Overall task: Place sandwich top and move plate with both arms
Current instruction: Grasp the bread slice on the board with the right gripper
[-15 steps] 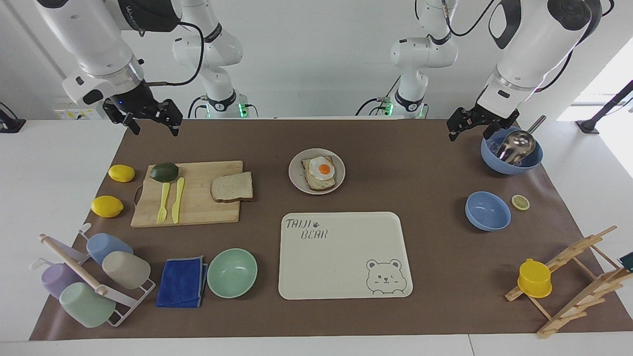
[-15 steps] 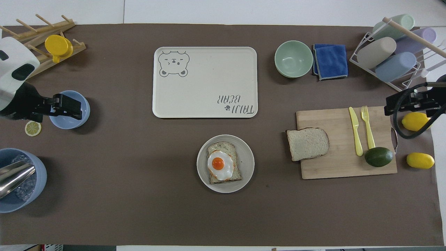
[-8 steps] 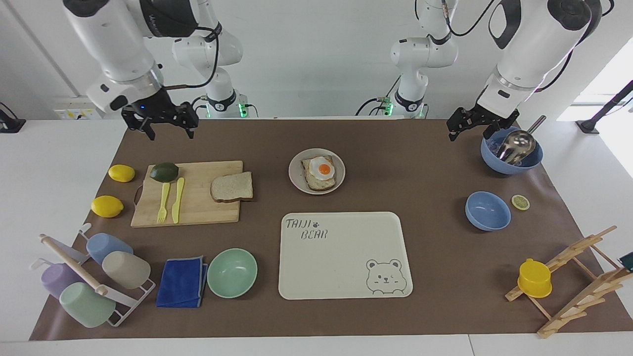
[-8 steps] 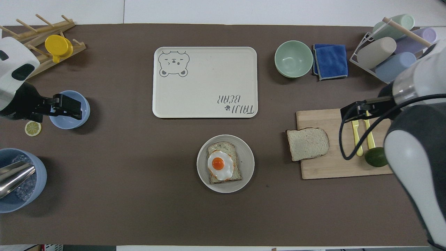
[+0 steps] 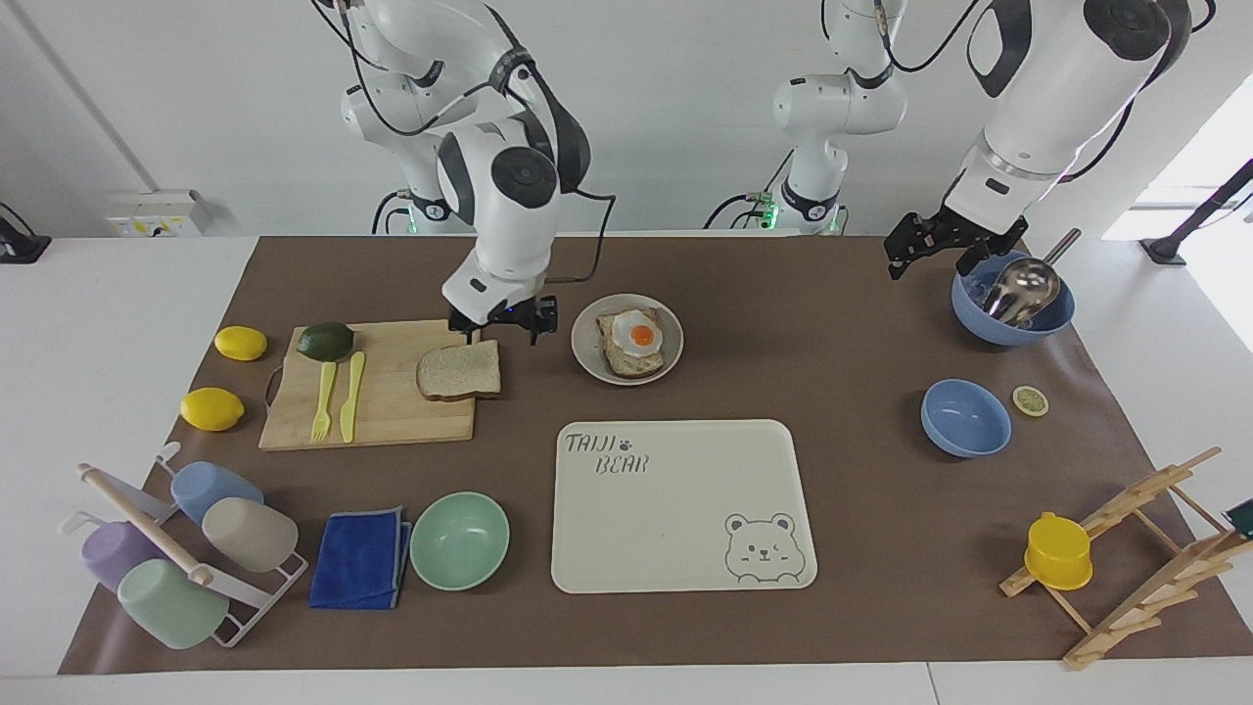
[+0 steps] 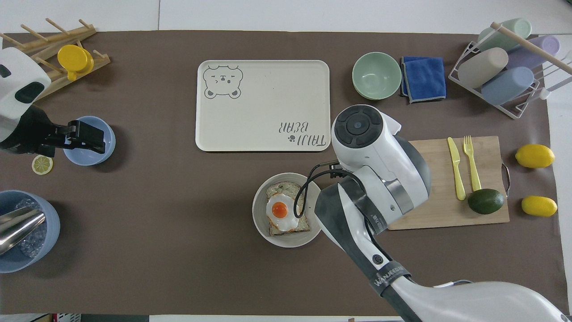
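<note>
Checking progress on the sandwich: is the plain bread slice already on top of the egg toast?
No, the sandwich top lies on the cutting board, beside the plate.

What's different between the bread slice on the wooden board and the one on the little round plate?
The sandwich top is bare; the toast slice carries a fried egg. The sandwich top lies on the cutting board, overhanging its edge toward the plate; the toast slice sits wholly on the plate. The right pincer hangs just over the sandwich top; its cable reaches over the edge of the toast slice. Both lie flat and are brown bread with darker crust.
</note>
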